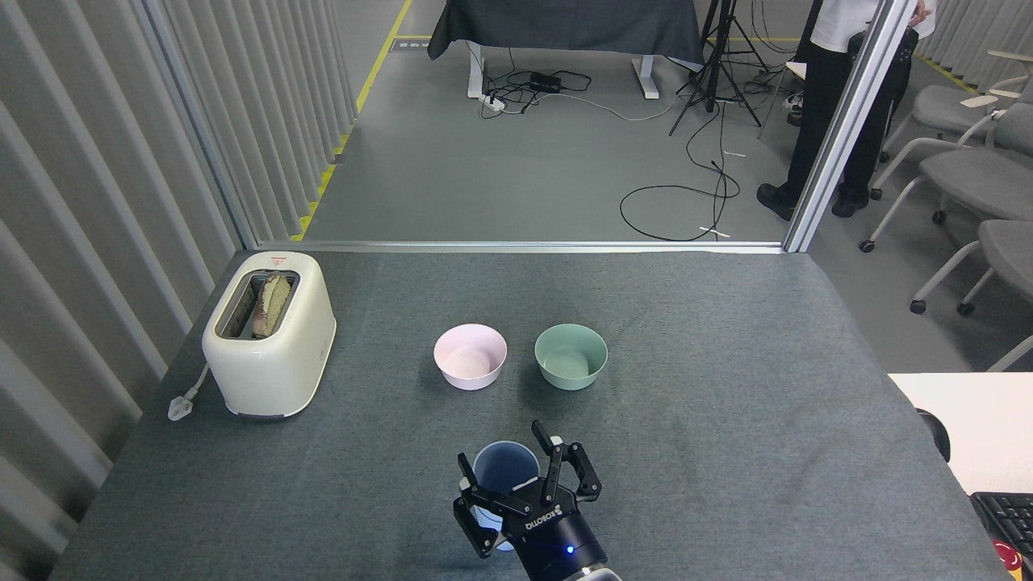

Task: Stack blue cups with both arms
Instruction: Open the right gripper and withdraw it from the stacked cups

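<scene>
At the bottom centre of the frame, the gripper (510, 472) with the ROBOTIQ lettering is hanging with its fingers spread around a blue cup (504, 468) in a stack on the grey worktop (726, 452), not pinching it. A second cup is partly showing beneath the first, so stacking looks done; next calls for lifting clear.

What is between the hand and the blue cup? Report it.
Nothing visible. The open hand straddles the blue cup, a finger on either side of its rim. The pink bowl and green bowl stand farther back, clear of both.
</scene>
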`<state>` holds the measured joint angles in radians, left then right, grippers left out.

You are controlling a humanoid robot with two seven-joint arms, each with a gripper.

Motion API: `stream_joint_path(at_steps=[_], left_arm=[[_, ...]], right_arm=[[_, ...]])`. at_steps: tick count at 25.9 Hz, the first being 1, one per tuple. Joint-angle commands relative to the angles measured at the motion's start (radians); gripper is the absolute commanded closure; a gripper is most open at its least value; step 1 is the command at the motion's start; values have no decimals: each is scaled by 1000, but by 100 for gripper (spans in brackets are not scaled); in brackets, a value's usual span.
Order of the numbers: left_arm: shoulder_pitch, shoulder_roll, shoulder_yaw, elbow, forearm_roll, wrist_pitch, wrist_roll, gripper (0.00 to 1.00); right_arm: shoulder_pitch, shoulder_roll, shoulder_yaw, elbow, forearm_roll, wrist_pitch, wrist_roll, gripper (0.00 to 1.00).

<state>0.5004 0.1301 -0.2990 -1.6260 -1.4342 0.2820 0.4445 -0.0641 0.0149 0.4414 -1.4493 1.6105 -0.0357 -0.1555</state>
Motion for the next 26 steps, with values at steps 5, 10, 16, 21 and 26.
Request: stream_joint_path(at_steps=[5, 10, 16, 21, 26], left_arm=[[0, -3, 1, -3, 0, 0, 0, 0], [-16, -1, 0, -3, 0, -3, 0, 0], [-42, 2, 0, 2, 1, -7, -1, 0], [-49, 6, 0, 17, 0, -3, 0, 0], [-51, 3, 1, 28, 1, 0, 0, 0]], right_arm=[[27, -79, -213, -131, -86, -32, -39, 0], [251, -191, -385, -92, -113, -132, -180, 0], [510, -176, -423, -60, -110, -135, -340, 0], [560, -130, -435, -45, -112, -135, -388, 0], [560, -135, -440, -46, -115, -135, -383, 0]])
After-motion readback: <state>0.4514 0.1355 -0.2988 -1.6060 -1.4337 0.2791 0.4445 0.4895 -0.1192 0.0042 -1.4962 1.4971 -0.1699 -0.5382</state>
